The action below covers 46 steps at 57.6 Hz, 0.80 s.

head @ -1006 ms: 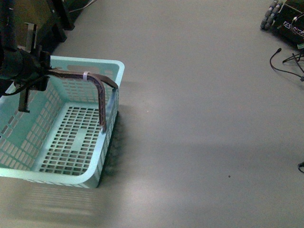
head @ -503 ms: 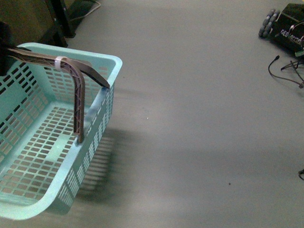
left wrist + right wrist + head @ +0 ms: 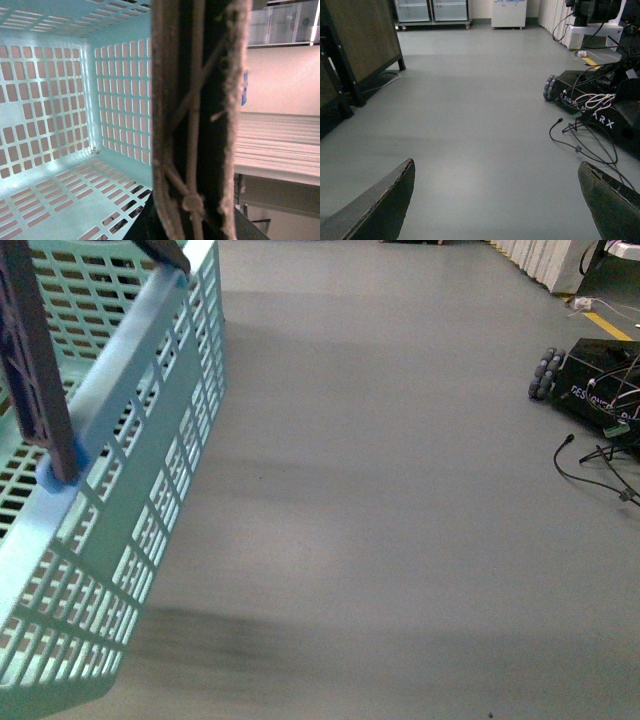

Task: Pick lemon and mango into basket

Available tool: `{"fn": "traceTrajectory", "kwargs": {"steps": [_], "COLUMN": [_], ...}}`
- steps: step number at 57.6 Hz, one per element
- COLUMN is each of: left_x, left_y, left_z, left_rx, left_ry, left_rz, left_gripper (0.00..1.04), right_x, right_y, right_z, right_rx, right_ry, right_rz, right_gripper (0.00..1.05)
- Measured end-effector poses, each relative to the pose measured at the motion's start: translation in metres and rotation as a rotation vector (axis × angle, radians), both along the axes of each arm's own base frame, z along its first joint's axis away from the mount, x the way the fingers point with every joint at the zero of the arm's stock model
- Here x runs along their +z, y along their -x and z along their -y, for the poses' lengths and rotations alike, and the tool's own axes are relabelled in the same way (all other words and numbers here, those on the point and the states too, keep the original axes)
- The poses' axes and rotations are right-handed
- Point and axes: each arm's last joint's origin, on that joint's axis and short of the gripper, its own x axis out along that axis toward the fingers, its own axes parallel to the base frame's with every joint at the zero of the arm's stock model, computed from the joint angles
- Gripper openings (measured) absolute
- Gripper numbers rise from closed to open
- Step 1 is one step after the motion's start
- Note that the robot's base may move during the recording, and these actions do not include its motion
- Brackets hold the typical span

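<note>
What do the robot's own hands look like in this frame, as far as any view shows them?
Only the right hand shows: two broad, dark fingers with rounded tips and pale, worn edges, no markings or cables on them. The left hand is hidden behind the basket's brown, ribbed handle. Neither arm is in the front view.
</note>
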Motion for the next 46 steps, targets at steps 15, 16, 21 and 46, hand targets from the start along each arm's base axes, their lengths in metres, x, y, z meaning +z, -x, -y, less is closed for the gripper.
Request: {"fn": "traceTrajectory", "kwargs": {"steps": [15,16,21,46], "left_x": [0.0080,0.0080,0.0080,0.0080], "left_y": [0.0100,0.0100,0.0100,0.0100], "left_z": [-0.0043,-0.0044,-0.0044,-0.0043], "left_rx": [0.008,0.009,0.010,0.006], "left_ry": [-0.004,-0.005,-0.008,-0.007], "left_rz": [0.020,0.020,0.019,0.019], "left_gripper": [0.05,0.05,0.05,0.05], "right_x": [0.0000,0.0000,0.0000,0.0000], "right_y": [0.0000,0.0000,0.0000,0.0000], "right_z": [0.0000,0.0000,0.0000,0.0000], "right_rx": [0.000,0.000,0.000,0.000], "right_ry": [0.000,0.000,0.000,0.000], "right_rz": [0.000,0.000,0.000,0.000], "right_gripper": [0.96,0.96,0.96,0.96]}}
